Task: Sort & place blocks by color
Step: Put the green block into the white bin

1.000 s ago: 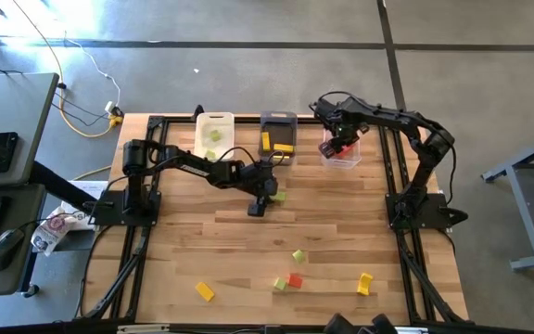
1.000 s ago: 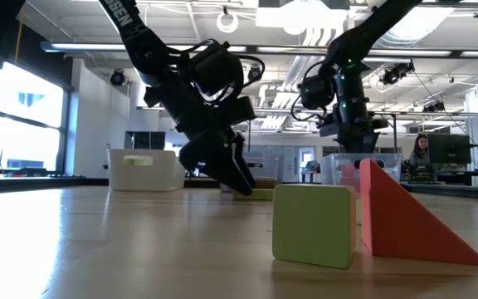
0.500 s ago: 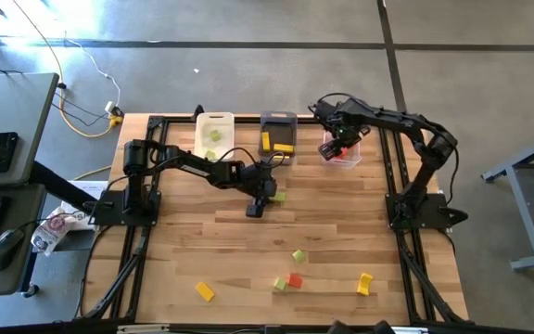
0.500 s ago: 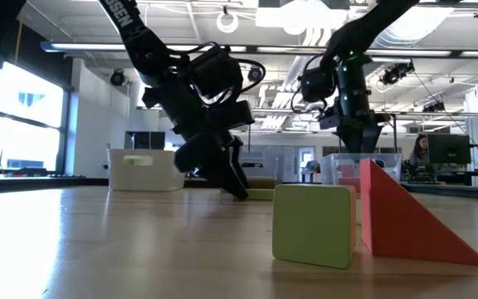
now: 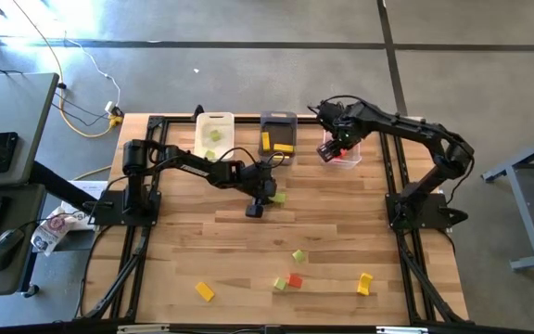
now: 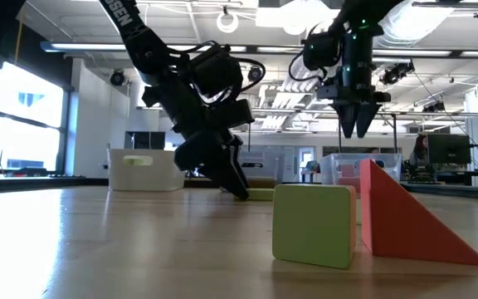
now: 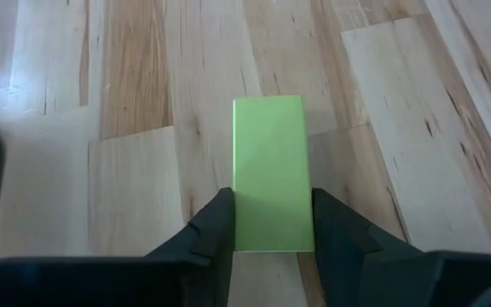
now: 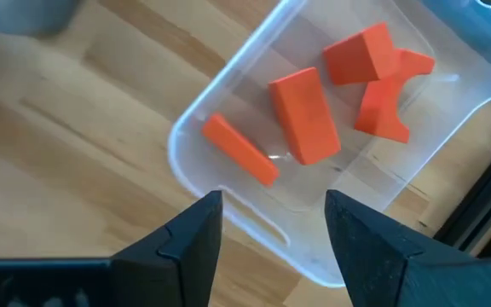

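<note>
On the wooden tabletop (image 5: 341, 232), five blocks wait near the front edge. The left gripper (image 7: 271, 223) squeezes a green block (image 7: 268, 173); the right gripper (image 8: 271, 223) hangs with jaws apart over the clear bin (image 8: 228, 111) holding red blocks (image 8: 303, 115).

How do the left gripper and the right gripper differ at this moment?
The left gripper is low at the table, its fingers closed on a green block. The right gripper is raised above the clear bin of red blocks, open and empty. Both point downward.

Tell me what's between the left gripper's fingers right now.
A light green block lying flat on the table sits between the left gripper's fingers, shown in the left wrist view.
</note>
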`<state>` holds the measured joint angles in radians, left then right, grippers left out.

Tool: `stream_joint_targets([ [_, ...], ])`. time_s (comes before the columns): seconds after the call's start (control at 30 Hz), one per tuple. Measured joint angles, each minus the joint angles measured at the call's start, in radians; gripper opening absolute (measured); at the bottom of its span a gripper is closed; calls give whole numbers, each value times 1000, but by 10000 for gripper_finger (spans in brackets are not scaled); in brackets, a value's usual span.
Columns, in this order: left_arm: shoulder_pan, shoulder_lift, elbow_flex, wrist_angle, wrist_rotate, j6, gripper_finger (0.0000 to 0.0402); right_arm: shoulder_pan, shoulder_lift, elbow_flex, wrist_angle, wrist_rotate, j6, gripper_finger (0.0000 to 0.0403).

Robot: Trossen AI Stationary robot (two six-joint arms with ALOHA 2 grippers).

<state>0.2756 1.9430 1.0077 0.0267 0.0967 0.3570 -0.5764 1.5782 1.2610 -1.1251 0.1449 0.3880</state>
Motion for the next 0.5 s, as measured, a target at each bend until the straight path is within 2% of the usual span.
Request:
stream_joint_targets([
  [0.5, 1, 0, 0, -4, -3, -40, 98, 172, -31, 0, -5, 46, 72, 195],
])
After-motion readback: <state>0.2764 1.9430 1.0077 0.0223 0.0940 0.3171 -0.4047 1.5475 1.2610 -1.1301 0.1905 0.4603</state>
